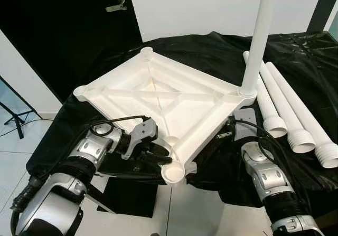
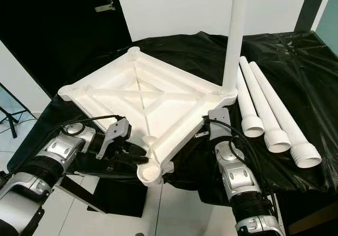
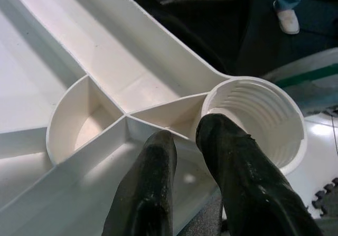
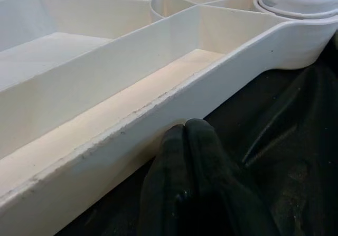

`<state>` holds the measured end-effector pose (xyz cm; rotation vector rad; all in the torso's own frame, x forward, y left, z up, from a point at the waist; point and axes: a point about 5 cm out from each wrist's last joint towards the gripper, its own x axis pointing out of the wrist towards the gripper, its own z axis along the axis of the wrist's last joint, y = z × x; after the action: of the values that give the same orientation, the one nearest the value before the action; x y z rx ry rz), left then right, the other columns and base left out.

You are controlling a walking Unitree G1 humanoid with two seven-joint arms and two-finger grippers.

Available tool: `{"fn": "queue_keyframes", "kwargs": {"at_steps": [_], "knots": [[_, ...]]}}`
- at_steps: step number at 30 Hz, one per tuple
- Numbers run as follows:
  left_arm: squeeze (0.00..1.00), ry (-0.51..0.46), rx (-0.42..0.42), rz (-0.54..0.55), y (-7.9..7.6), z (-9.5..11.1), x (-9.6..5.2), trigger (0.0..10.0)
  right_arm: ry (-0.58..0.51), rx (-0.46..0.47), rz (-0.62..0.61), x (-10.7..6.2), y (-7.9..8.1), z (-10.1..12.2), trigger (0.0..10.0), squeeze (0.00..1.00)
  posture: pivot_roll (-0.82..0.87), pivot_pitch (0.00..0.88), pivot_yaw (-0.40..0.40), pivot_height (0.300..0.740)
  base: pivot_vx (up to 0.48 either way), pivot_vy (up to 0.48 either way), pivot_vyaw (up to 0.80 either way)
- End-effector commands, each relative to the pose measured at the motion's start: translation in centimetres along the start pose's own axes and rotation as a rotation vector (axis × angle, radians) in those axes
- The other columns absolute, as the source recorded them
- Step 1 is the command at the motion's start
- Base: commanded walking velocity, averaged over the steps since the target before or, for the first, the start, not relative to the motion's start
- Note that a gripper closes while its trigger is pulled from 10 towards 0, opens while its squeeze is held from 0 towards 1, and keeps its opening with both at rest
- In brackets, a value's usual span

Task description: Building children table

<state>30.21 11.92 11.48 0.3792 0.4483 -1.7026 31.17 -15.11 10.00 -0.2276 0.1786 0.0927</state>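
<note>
The white tabletop (image 1: pixel 158 101) lies upside down on a surface draped in black sheeting (image 1: pixel 296 62), ribbed underside up, with its nearest corner hanging out past the edge toward the robot. One white leg (image 1: pixel 259 35) already stands upright in the corner socket on the robot's right, and three more loose legs (image 1: pixel 288 112) lie side by side on the sheeting just beside that corner, their flared threaded ends pointing toward the robot. The left gripper (image 3: pixel 185 141) is up at the near corner; its two black fingers (image 3: pixel 148 188) are only narrowly apart, their tips resting against the rib next to the empty threaded socket (image 3: pixel 259 114), one tip at the socket's rim. They hold nothing between them. The right gripper (image 4: pixel 185 135) sits low on the right side, its fingers pressed together with no gap, tips touching the outer wall of the tabletop's edge, down on the sheeting not far from the standing leg's socket.
</note>
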Motion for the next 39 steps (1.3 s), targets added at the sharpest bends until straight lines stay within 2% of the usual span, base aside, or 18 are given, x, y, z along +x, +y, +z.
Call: {"fn": "queue_keyframes", "kwargs": {"at_steps": [1,4,7,11,22,28,31,35,38,39], "knots": [[0.00,-0.015,-0.005,-0.168,-1.5,-0.3,4.1,10.0,-0.018,0.007,0.072,0.2,1.7,0.6,10.0,0.00,-0.18,0.000,0.128,0.740,0.000,0.000,0.00],[0.00,-0.037,-0.022,-0.161,-1.6,-0.3,4.3,10.0,0.022,-0.025,0.152,1.0,1.4,-0.2,10.0,0.00,-0.18,0.000,0.131,0.740,0.000,0.000,0.00],[0.00,-0.045,-0.025,-0.160,-1.6,-0.2,4.3,10.0,0.020,-0.035,0.166,1.2,1.3,-0.1,10.0,0.00,-0.17,0.000,0.131,0.740,0.000,0.000,0.00],[0.00,-0.079,-0.038,-0.146,-1.7,0.1,4.7,10.0,-0.026,-0.043,0.225,2.4,0.8,1.5,10.0,0.00,-0.16,0.000,0.131,0.740,0.000,0.000,0.00],[0.00,-0.124,-0.045,-0.138,-1.9,0.6,5.5,10.0,-0.072,-0.071,0.205,4.2,-0.4,3.4,10.0,0.00,-0.14,0.000,0.129,0.740,0.000,0.000,0.00],[0.00,-0.150,-0.037,-0.104,-1.8,1.0,6.2,10.0,-0.072,-0.069,0.147,4.3,-0.6,3.1,10.0,0.00,-0.14,0.000,0.127,0.740,0.000,0.000,0.00],[0.00,-0.169,-0.003,0.005,-0.8,1.2,6.2,10.0,-0.094,-0.064,0.075,3.5,-0.6,2.5,10.0,0.00,-0.14,0.000,0.129,0.740,0.000,0.000,0.00],[0.00,-0.186,0.028,0.057,-0.2,1.5,5.9,10.0,-0.107,-0.048,0.019,2.9,-0.8,2.2,10.0,0.00,-0.15,0.000,0.130,0.740,0.000,0.000,0.00],[0.00,-0.262,0.087,0.224,1.4,2.9,4.9,10.0,-0.142,-0.043,-0.086,1.7,-1.5,2.2,10.0,0.00,-0.16,0.000,0.136,0.740,0.000,0.000,0.00],[0.00,-0.262,0.087,0.224,1.4,2.9,4.9,10.0,-0.142,-0.043,-0.086,1.7,-1.5,2.2,10.0,0.00,-0.16,0.000,0.136,0.740,0.000,0.000,0.00]]}}
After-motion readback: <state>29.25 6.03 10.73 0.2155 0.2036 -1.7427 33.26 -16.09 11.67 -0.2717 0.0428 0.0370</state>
